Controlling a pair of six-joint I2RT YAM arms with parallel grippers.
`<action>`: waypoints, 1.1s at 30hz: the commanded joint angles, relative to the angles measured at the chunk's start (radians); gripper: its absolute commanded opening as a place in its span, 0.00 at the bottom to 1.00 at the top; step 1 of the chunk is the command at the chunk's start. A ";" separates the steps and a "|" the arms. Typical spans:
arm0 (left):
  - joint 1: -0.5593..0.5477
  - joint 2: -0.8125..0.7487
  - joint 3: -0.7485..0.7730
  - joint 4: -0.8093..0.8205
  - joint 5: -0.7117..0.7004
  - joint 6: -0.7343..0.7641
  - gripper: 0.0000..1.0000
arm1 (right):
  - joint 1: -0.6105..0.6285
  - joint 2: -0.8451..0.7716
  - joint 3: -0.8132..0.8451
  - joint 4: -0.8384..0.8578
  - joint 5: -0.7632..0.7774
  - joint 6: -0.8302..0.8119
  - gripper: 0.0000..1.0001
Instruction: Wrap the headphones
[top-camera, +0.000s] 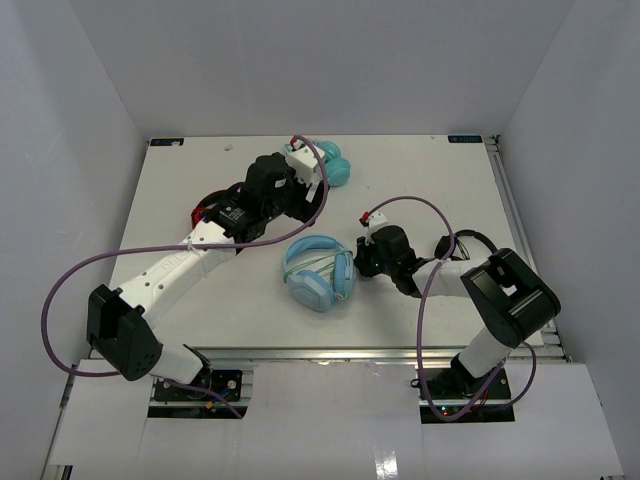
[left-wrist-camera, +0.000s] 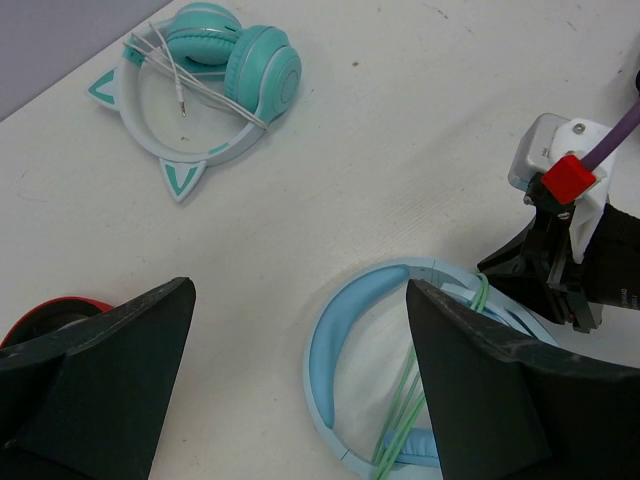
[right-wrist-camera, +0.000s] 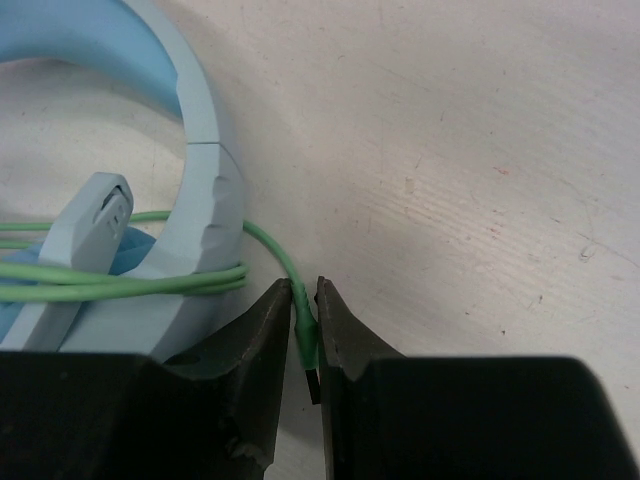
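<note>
The light-blue headphones (top-camera: 318, 272) lie flat in the middle of the table, with the pale-green cable (right-wrist-camera: 268, 243) running in loops across the headband (right-wrist-camera: 200, 140). My right gripper (top-camera: 358, 262) sits low at their right side. In the right wrist view its jaws (right-wrist-camera: 303, 290) are closed to a narrow slit around the cable's green plug (right-wrist-camera: 305, 335). My left gripper (top-camera: 300, 190) hovers above and behind the headphones. It is wide open (left-wrist-camera: 300, 300) and empty, looking down on the headband (left-wrist-camera: 345, 340).
A smaller teal cat-ear pair (top-camera: 330, 162) (left-wrist-camera: 215, 70) lies at the back of the table. A red-and-black pair (top-camera: 207, 210) (left-wrist-camera: 50, 310) is partly under the left arm. A dark pair of headphones lies by the right arm.
</note>
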 joint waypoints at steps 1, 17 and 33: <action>0.007 -0.064 -0.013 -0.007 -0.011 -0.018 0.98 | -0.024 0.009 0.035 -0.054 0.044 -0.004 0.24; 0.007 -0.077 -0.007 -0.020 -0.020 -0.037 0.98 | -0.029 -0.103 -0.017 -0.088 0.051 0.016 0.36; 0.007 -0.071 0.034 -0.081 -0.057 -0.203 0.98 | -0.029 -0.352 0.010 -0.271 0.078 0.034 0.46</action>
